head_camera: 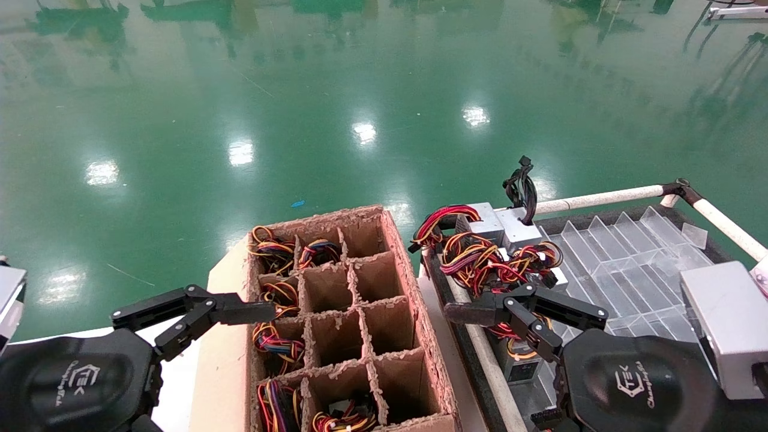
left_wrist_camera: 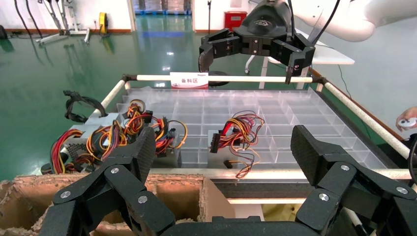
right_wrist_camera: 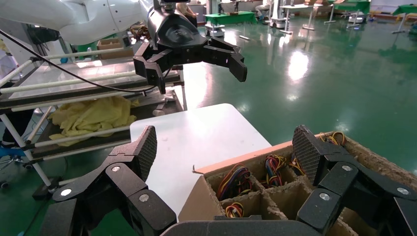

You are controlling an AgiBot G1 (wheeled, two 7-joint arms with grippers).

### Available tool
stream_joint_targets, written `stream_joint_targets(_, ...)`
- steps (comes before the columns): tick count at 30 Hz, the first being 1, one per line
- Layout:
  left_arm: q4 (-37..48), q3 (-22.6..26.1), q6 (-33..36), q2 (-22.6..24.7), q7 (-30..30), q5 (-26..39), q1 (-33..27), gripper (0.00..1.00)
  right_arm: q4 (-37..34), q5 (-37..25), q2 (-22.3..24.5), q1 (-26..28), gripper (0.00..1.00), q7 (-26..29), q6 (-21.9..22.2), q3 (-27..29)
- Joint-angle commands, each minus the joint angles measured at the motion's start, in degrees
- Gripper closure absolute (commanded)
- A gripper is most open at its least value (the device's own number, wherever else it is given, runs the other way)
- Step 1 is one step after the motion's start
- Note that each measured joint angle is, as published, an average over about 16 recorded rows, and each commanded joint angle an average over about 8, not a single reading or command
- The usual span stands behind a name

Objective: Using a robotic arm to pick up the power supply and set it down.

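Observation:
Several power supplies, grey boxes trailing red, yellow and black wires, lie on a clear divided tray. A cluster sits at the tray's far end. One power supply lies apart near the tray's inner rail. My right gripper hovers open above that single unit, empty, on its white arm. My left gripper is open and empty beside the cardboard box's left wall, well above the white table. Its own view shows the left gripper facing the tray. The right gripper faces back over the box.
A brown cardboard grid box stands between the arms, with wire bundles in several cells. White rails edge the tray. A white table carries the box. A yellow cloth lies on a shelf behind my left arm.

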Motion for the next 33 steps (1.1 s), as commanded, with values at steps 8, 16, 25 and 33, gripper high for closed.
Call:
stream_joint_targets(8, 0.0, 0.0, 0.0, 0.0, 0.0, 0.0, 0.0, 0.0, 0.0, 0.0, 0.0, 0.0, 0.0, 0.0, 0.0, 0.0)
stream_joint_targets(16, 0.0, 0.0, 0.0, 0.0, 0.0, 0.0, 0.0, 0.38, 0.0, 0.0, 0.0, 0.0, 0.0, 0.0, 0.0, 0.0)
stream_joint_targets(25, 0.0, 0.0, 0.0, 0.0, 0.0, 0.0, 0.0, 1.0, 0.0, 0.0, 0.0, 0.0, 0.0, 0.0, 0.0, 0.0)
stream_joint_targets(33, 0.0, 0.0, 0.0, 0.0, 0.0, 0.0, 0.0, 1.0, 0.0, 0.0, 0.0, 0.0, 0.0, 0.0, 0.0, 0.0)
